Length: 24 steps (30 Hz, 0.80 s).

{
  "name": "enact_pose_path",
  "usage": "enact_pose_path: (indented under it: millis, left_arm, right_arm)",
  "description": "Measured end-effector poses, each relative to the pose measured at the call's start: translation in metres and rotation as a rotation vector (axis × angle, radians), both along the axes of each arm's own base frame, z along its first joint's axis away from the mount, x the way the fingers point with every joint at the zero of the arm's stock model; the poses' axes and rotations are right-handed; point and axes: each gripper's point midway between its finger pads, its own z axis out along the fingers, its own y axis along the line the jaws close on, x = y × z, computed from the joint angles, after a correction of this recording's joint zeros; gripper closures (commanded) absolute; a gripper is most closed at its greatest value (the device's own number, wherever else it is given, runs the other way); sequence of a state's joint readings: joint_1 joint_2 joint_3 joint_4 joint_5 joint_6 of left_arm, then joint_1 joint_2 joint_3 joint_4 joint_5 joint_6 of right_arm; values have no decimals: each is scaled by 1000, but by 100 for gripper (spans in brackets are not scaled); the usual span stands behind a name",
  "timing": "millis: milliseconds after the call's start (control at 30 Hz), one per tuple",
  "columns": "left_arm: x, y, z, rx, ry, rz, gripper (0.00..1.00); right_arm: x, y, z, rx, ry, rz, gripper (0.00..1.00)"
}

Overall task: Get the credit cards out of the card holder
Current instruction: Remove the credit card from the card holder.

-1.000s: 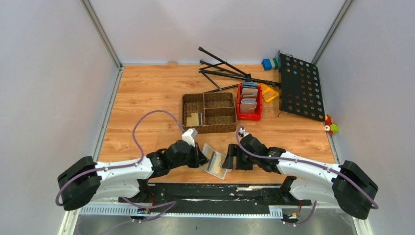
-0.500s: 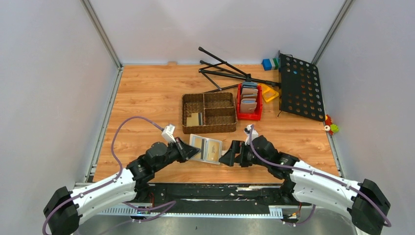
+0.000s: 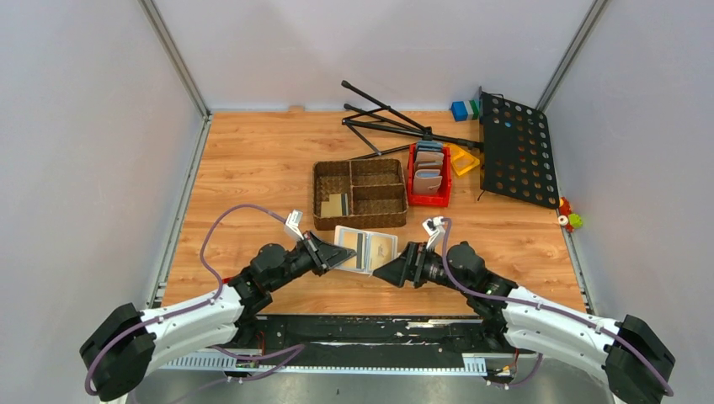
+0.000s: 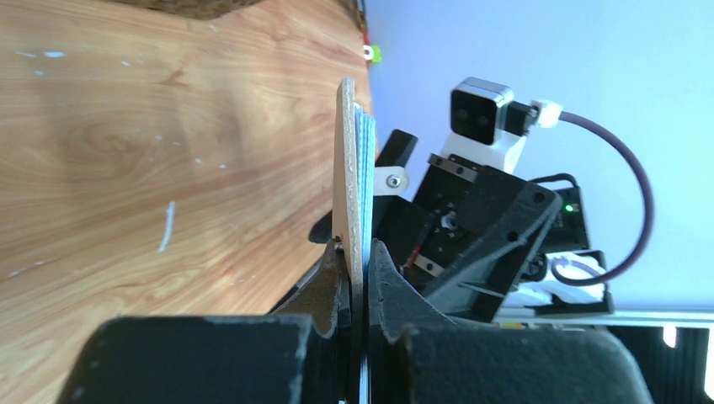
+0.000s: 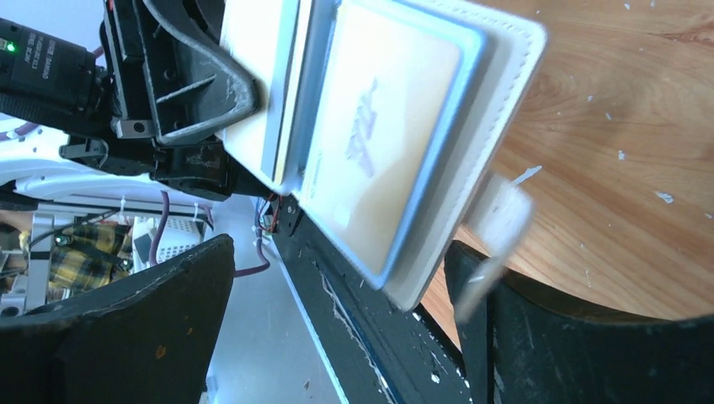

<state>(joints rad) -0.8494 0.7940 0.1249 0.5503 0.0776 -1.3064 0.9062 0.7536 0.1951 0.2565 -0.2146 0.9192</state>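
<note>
A: Wooden table [image 3: 253,160], white walls. Card holder [image 3: 365,247]?
B: Held open above the table, just in front of the woven basket [image 3: 359,194]. Credit cards [image 5: 379,160] sit in its pockets.
A: Left gripper [image 3: 330,257]?
B: Clamped on the holder's left edge.
A: Right gripper [image 3: 396,268]?
B: Jaws wide apart, the holder's right end between them. Contact unclear.

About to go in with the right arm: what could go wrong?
The left gripper pinches only one edge of the card holder, held in the air; a pull could tug it loose.
The open right gripper may clamp the holder's rim or strap tab instead of the tan card.
</note>
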Motion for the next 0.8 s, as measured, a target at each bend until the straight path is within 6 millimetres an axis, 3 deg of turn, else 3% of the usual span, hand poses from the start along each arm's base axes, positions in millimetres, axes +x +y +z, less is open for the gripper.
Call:
enact_pose_path:
  millis: [200,433,600,733,800]
  left_arm:
    - [-4,-9,15,-77,-5,-47,100]
    - [-4,-9,23,-108,-13,-49,100]
    - [-4,-9,23,-107,-13,-51,100]
    - [-5,-9,23,-107,-13,-54,100]
    - [-4,-9,22,-105,-12,-52,100]
  right_arm:
    - [9,-5,5,36,13,-80,39]
    - [19,-14,34,134,-19,-167,67]
    - [21,-16,42,167,-15,-193,76]
    - [22,-14,32,140,14,-194,80]
    - [22,-13,26,127,33,-192,87]
